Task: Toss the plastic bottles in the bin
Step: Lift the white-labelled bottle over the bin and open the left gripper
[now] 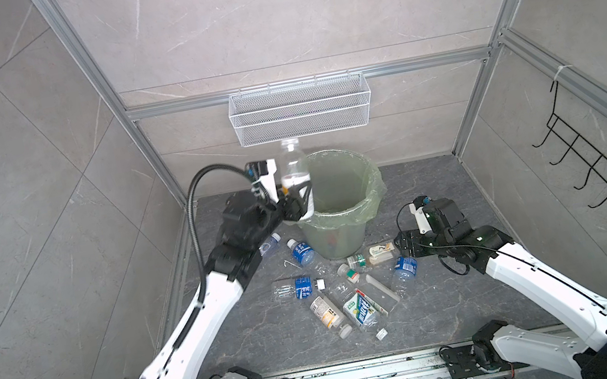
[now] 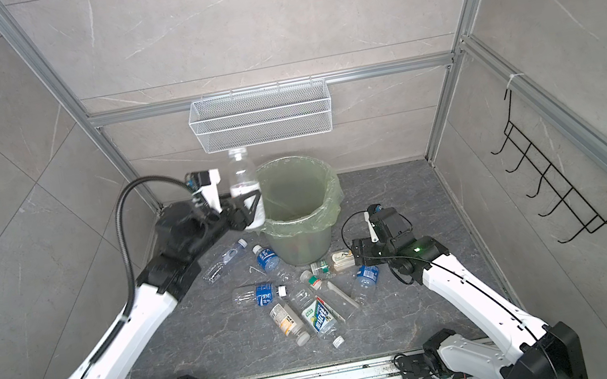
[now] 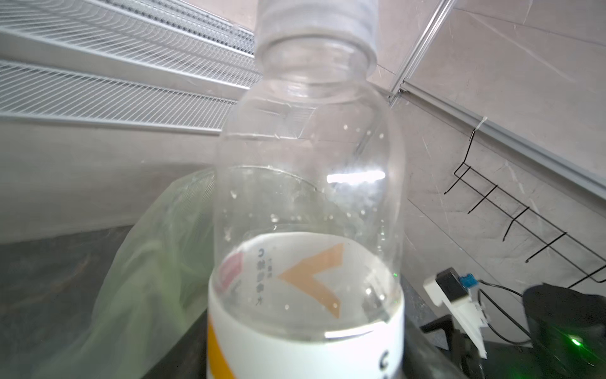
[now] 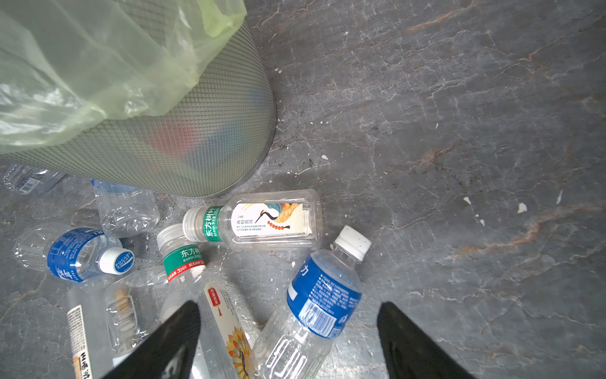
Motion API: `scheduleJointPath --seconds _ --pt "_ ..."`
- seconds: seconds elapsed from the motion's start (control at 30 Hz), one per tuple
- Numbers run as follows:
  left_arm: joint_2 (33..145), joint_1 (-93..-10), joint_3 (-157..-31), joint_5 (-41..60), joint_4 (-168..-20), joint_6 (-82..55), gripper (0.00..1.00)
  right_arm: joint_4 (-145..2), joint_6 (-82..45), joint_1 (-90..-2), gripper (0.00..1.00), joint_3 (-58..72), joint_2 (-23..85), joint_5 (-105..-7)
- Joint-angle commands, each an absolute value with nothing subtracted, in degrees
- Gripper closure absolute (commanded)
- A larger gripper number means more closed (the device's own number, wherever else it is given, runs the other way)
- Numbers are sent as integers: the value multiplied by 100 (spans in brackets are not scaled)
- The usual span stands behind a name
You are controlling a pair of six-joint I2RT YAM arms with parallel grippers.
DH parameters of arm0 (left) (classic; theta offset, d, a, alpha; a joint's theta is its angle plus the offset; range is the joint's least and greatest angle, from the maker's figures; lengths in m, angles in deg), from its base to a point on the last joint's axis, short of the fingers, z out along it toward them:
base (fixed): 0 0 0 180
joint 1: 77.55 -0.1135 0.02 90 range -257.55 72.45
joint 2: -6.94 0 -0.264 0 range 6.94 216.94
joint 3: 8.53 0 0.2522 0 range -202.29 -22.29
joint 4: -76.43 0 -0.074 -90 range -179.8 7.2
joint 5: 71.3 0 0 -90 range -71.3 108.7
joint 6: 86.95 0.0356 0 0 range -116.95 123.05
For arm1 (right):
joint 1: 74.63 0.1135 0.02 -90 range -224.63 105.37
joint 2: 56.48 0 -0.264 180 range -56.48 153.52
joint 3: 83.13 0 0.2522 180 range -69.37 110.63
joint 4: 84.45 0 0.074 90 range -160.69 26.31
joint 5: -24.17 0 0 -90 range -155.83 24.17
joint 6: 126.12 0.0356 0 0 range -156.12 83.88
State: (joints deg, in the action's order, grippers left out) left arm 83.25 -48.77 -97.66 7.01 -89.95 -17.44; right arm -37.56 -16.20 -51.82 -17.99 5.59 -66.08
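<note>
In both top views the left gripper point(image 1: 298, 200) clasps an upright clear bottle point(image 1: 295, 171) at the bin's point(image 1: 370, 204) left rim; floor point(image 1: 431, 180) right of the bin lies bare. Left wrist view: white-orange label point(image 3: 305, 328), pale cap point(image 3: 314, 23). Right wrist view: the right gripper point(image 4: 288, 305) gapes empty over a blue-labelled bottle point(image 4: 323, 295) near the bin's base.
</note>
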Motion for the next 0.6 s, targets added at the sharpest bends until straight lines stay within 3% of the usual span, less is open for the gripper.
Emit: scheduleJointPath --seconds 0.0,0.1,0.27,0.57 --pt "9485 -4889 -11204 274 -8435 -1509 0 -3783 -1487 -5156 11 -1672 472 -6623" --pt "9906 -4899 -11851 463 -8177 -1502 0 -3678 -1469 -5152 7 -1640 354 -6631" --pt "9504 -4900 -11568 472 -8644 -1506 0 -3407 -1371 -5153 3 -1609 153 -6742" --pt "8418 -4898 -10718 1038 -8496 -1460 0 -3416 -750 -5152 4 -2156 143 -6727"
